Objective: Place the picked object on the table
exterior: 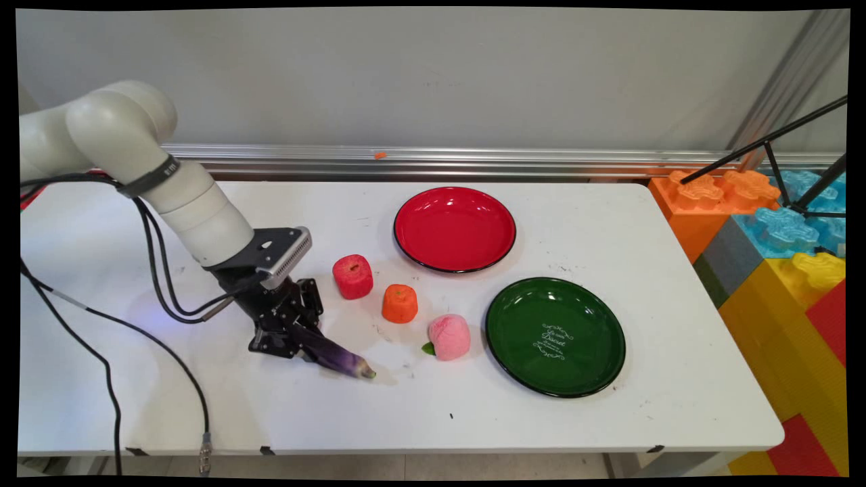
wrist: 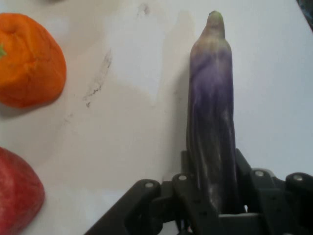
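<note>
A purple eggplant (exterior: 336,357) hangs just above the white table (exterior: 406,419), its greenish tip pointing right. My gripper (exterior: 292,336) is low over the table and shut on the eggplant's thick end. In the hand view the eggplant (wrist: 211,122) runs up from between the black fingers (wrist: 193,196). A red toy fruit (exterior: 352,276), an orange toy fruit (exterior: 399,304) and a pink peach (exterior: 449,336) stand in a diagonal row to the right of the gripper. The orange fruit (wrist: 29,61) and the red fruit (wrist: 17,193) show at the hand view's left edge.
A red plate (exterior: 454,230) sits at the back middle and a green plate (exterior: 555,336) at the front right, both bare. Large coloured blocks (exterior: 778,237) and a black tripod (exterior: 778,145) stand off the table's right end. Black cables (exterior: 155,270) hang from the arm.
</note>
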Motion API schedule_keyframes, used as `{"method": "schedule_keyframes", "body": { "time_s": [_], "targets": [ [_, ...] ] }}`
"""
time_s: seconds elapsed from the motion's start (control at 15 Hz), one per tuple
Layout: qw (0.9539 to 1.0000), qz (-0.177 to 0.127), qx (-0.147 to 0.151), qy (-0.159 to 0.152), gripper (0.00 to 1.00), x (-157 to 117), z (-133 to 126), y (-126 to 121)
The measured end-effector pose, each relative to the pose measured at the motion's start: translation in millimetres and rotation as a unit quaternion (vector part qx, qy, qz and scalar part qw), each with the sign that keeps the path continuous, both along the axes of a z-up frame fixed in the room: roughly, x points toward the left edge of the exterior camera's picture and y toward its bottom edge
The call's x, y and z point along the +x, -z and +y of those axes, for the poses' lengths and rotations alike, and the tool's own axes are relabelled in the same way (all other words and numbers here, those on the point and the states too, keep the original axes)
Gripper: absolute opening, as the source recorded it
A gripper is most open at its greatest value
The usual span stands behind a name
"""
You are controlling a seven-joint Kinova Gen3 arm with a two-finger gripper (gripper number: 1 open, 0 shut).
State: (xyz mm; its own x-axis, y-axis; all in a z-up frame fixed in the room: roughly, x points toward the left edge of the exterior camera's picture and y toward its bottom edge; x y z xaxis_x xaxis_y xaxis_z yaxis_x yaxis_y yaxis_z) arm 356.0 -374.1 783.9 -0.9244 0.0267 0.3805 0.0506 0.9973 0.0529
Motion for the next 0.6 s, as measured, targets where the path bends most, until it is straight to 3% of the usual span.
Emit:
{"method": "schedule_keyframes", "body": {
  "time_s": [0.6],
  "targets": [
    [0.9999,0.013,0.0,-0.005,0.0,-13.3,-0.1,14.7]
  ]
}}
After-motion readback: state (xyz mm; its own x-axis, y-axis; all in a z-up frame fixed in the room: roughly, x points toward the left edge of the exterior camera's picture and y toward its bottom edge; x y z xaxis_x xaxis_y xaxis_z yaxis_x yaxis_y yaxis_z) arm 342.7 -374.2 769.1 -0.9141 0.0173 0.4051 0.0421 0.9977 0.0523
